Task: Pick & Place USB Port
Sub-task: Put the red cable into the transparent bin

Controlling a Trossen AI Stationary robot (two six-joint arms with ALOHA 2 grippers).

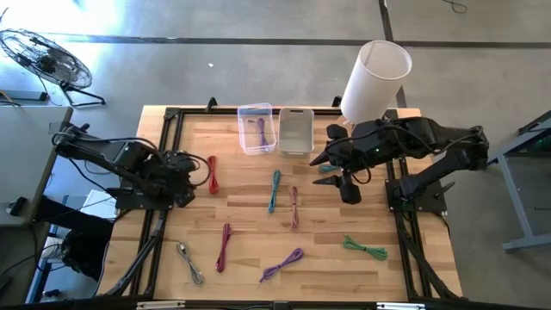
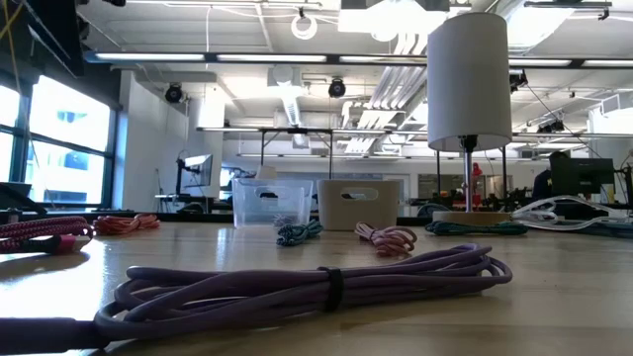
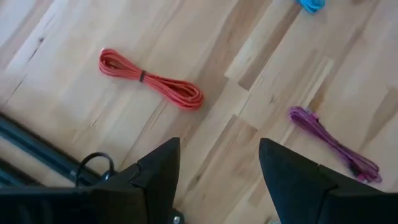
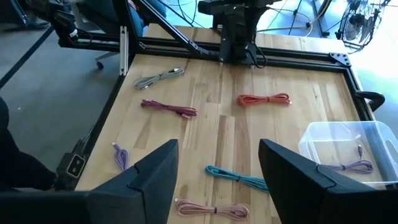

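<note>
Both pincers are released and carry nothing: you can see bare wood between the left pincer (image 3: 217, 180) fingers and between the right pincer (image 4: 217, 180) fingers.

The things to move are the coiled USB cables lying loose across the wooden surface (image 1: 241, 258). Nearest your left pincer (image 1: 185, 181) is the red cable (image 1: 212, 173), just beside its tips and slightly ahead. Nearest your right pincer (image 1: 348, 185) is a teal-green cable, right beneath its fingers; another teal cable (image 1: 275, 189) and the pink cable (image 1: 294, 207) are farther off, out toward the middle, and the green cable (image 1: 365, 248) lies back toward the operator's edge. The clear bin (image 1: 256, 129) already holds one purple cable, with the grey bin (image 1: 296, 129) touching it; both sit at the middle of the far edge, left of the lamp (image 1: 375, 77).

Expect each cable to be very light, limp and springy. It will sag from any hold, and loose loops may snag. The jackets look braided, so slip should be small, but a single strand could pull free of the bundle.

Take hold across the whole bundle at its middle, where the tie band sits; on the purple cable (image 2: 307, 287) in the low view that dark band is plain. Set the jaws crosswise to the coil's length, close around all the strands, and keep clear of the plug ends.
</note>
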